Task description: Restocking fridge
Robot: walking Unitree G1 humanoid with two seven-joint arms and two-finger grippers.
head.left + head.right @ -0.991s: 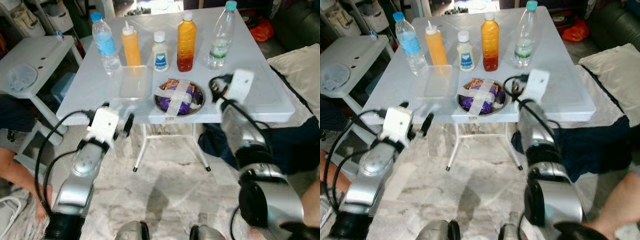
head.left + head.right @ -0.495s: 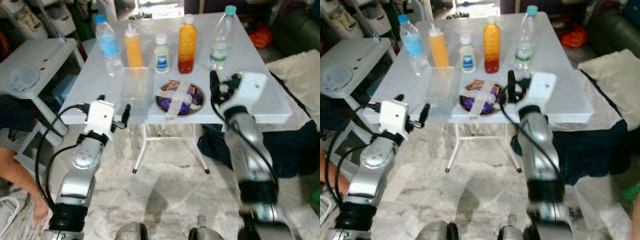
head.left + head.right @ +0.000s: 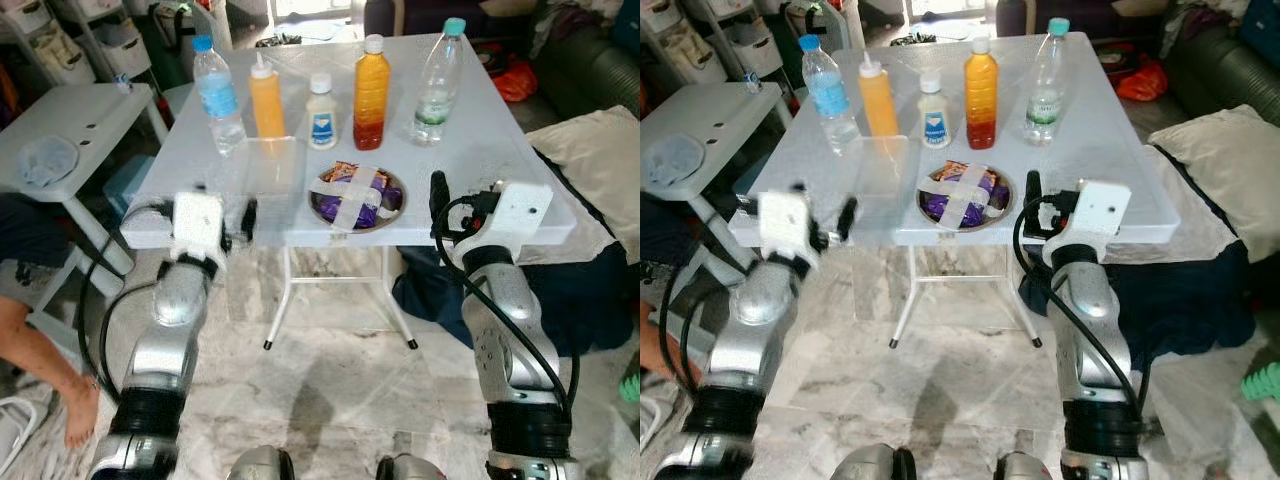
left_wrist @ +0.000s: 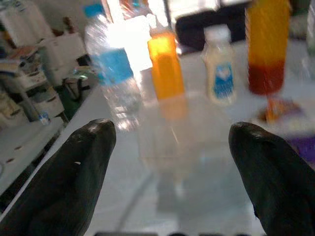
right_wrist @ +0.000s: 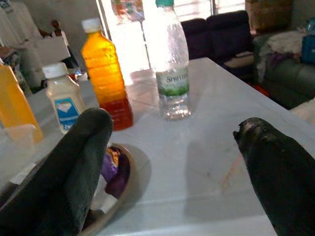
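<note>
Approach: both grippers spread, empty.
Green-label bottle (image 5: 171, 73) ahead of right gripper (image 5: 172, 172): thin, slippery; clamp mid-body.

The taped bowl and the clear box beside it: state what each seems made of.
Bowl: likely metal, its shiny silvery rim reflecting light; pale tape strips cross over its purple contents. Clear box: probably transparent plastic, since the white table and the orange squeeze bottle show through its walls.
</note>
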